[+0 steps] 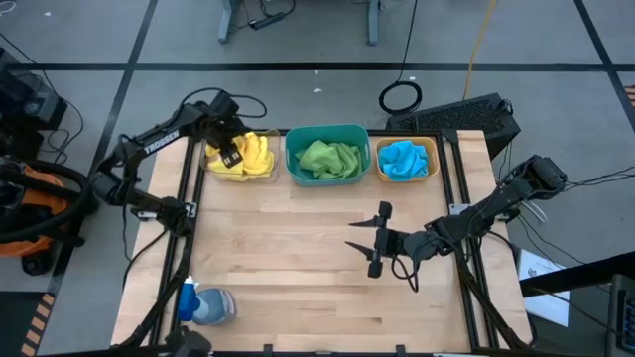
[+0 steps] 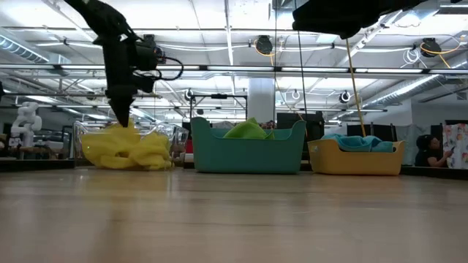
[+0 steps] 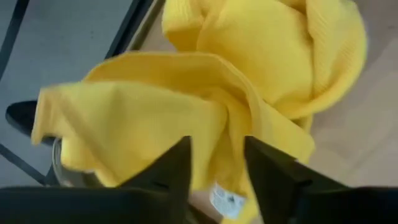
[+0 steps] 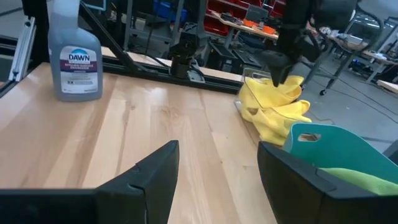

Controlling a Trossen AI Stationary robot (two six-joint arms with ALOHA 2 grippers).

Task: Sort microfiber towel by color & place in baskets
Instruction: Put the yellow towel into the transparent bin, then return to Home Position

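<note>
Left pincer (image 1: 232, 151) over yellow towels (image 1: 254, 159)

clear basket (image 1: 266, 171) mostly hidden by yellow towels (image 1: 248, 157)

Even, bright overhead light fills the room — long ceiling strips glow white in the low view. Shadows on the wooden table (image 1: 298, 268) are soft and faint. The yellow towel (image 3: 205, 106) sits blurred and too close in the left wrist view. The table's near surface in the low view is out of focus — a smooth tan blur.
</note>
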